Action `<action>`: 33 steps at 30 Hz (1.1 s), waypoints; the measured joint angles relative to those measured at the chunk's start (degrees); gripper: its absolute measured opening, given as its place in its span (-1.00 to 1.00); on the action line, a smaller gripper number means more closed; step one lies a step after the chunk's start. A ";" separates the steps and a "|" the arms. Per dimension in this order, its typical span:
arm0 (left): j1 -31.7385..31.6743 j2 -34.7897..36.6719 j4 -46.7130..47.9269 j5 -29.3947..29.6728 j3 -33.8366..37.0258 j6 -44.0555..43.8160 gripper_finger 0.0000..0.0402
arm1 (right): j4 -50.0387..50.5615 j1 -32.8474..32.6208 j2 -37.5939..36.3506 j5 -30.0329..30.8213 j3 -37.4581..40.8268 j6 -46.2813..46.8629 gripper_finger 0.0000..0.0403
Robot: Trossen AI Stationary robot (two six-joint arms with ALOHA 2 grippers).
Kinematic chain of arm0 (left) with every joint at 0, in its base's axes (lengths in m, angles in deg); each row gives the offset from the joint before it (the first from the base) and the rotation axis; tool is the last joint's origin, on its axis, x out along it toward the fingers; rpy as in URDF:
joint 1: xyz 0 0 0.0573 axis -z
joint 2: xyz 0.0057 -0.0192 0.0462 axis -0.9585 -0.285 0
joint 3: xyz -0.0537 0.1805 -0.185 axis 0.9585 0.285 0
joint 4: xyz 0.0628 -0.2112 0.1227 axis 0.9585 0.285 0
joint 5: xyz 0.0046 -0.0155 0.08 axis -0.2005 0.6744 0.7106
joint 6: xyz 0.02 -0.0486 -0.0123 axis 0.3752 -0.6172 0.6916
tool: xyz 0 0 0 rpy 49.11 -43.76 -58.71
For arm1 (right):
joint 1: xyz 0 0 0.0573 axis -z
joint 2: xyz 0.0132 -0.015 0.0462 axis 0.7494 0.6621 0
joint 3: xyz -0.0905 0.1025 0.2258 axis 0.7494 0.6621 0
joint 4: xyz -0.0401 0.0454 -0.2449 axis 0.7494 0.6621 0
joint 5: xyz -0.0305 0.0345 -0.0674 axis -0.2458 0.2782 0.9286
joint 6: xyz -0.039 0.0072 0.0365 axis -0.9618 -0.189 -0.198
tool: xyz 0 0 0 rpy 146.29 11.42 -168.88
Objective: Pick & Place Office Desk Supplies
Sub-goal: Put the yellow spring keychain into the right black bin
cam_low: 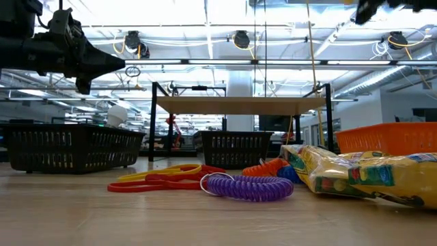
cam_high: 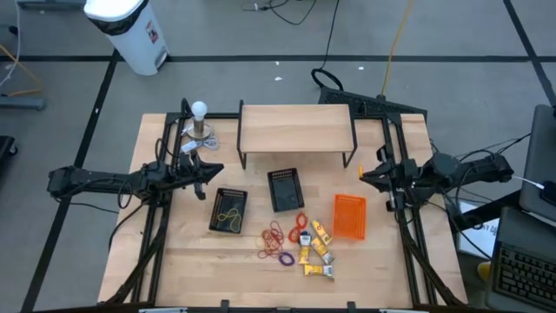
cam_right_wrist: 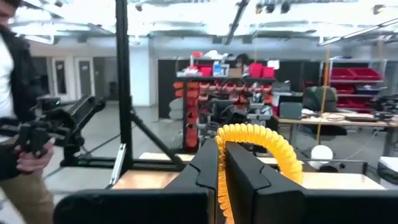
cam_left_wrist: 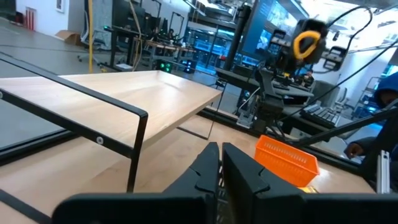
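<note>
The supplies lie at the table's near middle: coiled and flat bands [cam_high: 278, 241] in red, orange, yellow and purple, and yellow packets [cam_high: 317, 254]. The low view shows the purple coil [cam_low: 247, 186] and a packet [cam_low: 362, 174] up close. At the table's left, my left gripper [cam_high: 215, 169] is shut on nothing and held level; its closed fingers show in its wrist view [cam_left_wrist: 221, 168]. Above the table's right side, my right gripper [cam_high: 364, 174] is shut on a yellow coiled band [cam_right_wrist: 258, 144], which also shows from the left wrist [cam_left_wrist: 306, 43]. My right gripper pinches the yellow coiled band between its two fingers at one spot of its loop [cam_right_wrist: 221, 149]. The fingers come roughly level from the table's right side. The rest of the loop arches out past the fingertips, lifted clear of the table.
A wooden riser shelf [cam_high: 295, 129] stands at the far middle. In front of it are two black baskets [cam_high: 228, 210] [cam_high: 285, 189] and, to the right, an orange basket [cam_high: 349, 216]. A white ball on a stand [cam_high: 200, 122] is far left. A person [cam_right_wrist: 15, 124] stands off the table's near side.
</note>
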 joint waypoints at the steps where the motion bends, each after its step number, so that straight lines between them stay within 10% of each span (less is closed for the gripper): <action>1: 0.00 0.00 0.00 0.00 0.00 0.00 -0.91 | -0.88 0.00 -1.02 0.51 1.63 -0.08 -0.98; 22: 0.00 0.00 3.50 2.45 0.00 0.61 -0.96 | -11.03 0.02 -9.84 7.59 17.33 0.18 -0.98; 33: 0.00 0.02 3.41 3.58 0.00 0.52 -0.90 | 0.22 1.12 10.79 10.45 -0.51 1.51 -0.98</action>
